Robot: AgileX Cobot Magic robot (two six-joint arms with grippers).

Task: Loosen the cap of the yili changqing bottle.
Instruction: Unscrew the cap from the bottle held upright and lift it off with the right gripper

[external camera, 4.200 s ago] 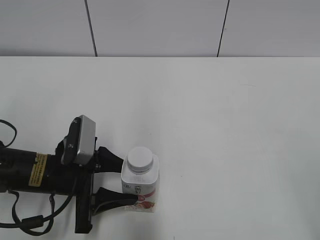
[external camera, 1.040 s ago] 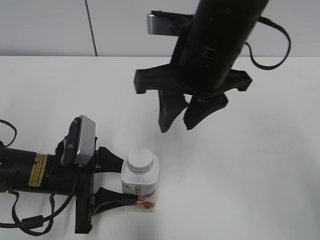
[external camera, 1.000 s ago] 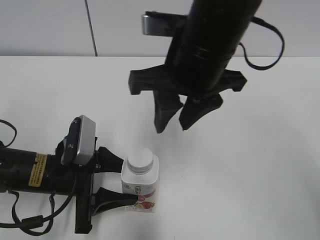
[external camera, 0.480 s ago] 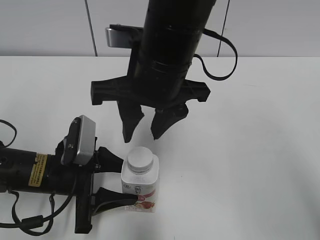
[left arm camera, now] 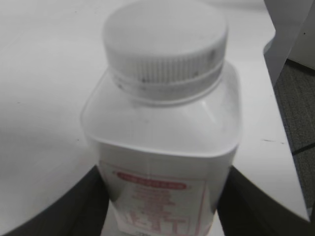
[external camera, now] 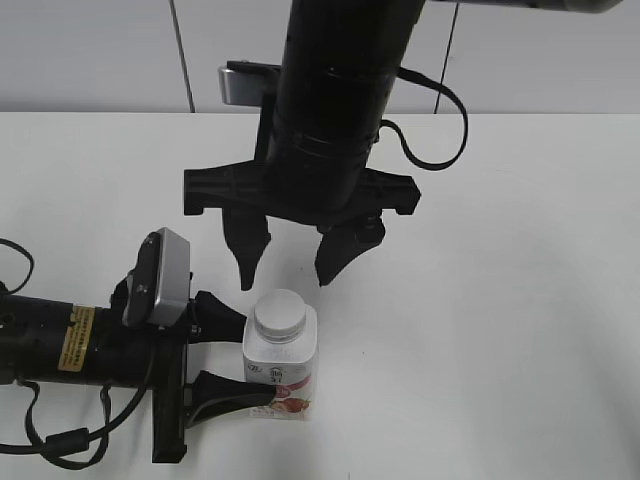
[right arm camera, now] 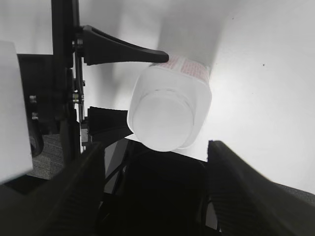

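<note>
Cap under spread right hand

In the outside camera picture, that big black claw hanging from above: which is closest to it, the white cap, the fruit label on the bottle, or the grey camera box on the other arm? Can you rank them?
From the right gripper, in the exterior view:
1. The cap, just below its open fingers.
2. The fruit label, lower down on the front of the bottle.
3. The grey camera box, off to the left on the other arm.

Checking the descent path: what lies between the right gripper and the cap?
Nothing: the exterior view shows the open right gripper above the cap.
</note>
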